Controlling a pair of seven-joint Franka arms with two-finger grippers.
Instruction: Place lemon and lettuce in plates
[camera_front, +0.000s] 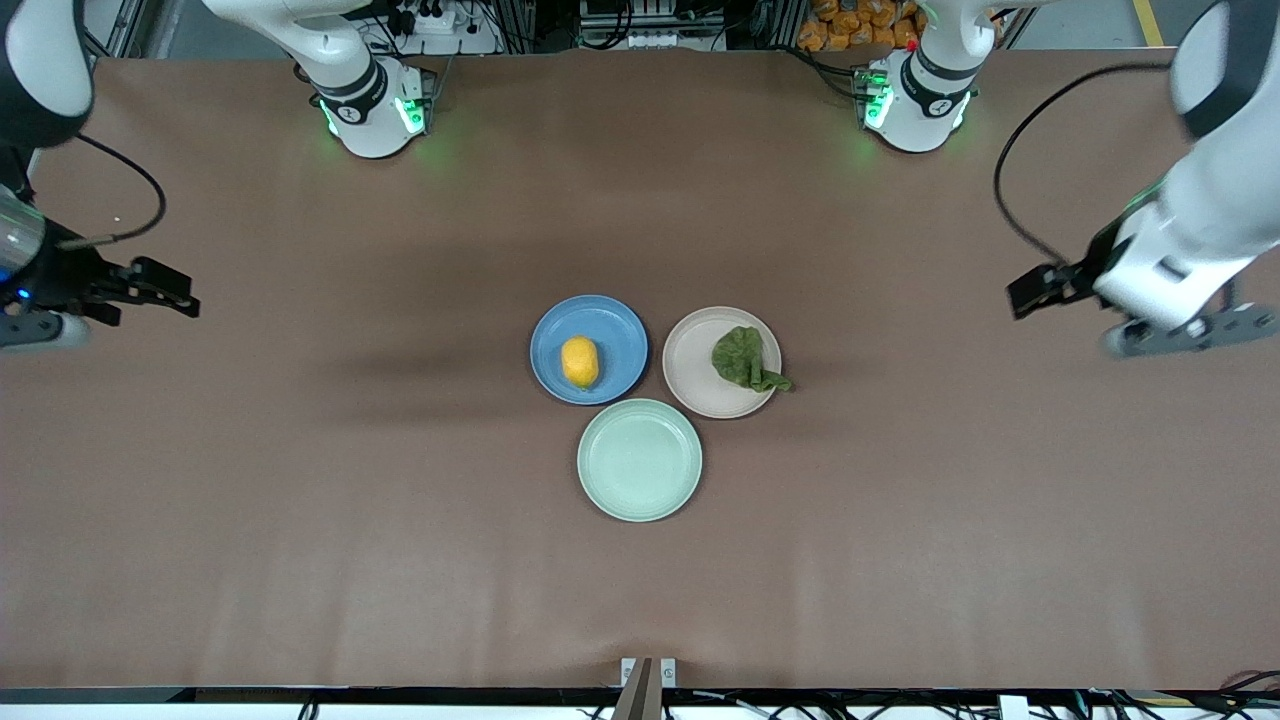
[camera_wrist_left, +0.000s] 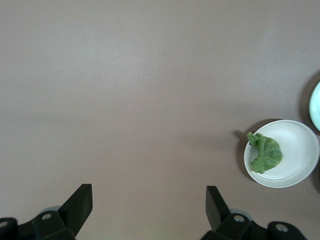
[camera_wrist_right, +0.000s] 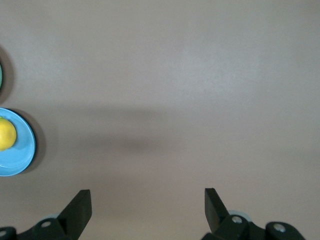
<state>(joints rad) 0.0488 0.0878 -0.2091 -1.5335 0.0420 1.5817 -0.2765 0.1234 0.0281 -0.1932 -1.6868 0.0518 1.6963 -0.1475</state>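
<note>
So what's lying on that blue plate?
A single lemon sits on the blue plate, nothing else. The patch of plate directly under the lemon is covered, so that cannot be seen.

Left gripper (camera_front: 1030, 292) and right gripper (camera_front: 175, 292) hover wide open, seemingly empty.

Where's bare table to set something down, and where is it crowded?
Bare: table between plates and each gripper, plus the strip nearest the camera. The mint plate is empty. Crowded: the cluster, lemon on blue plate, lettuce on beige plate.
</note>
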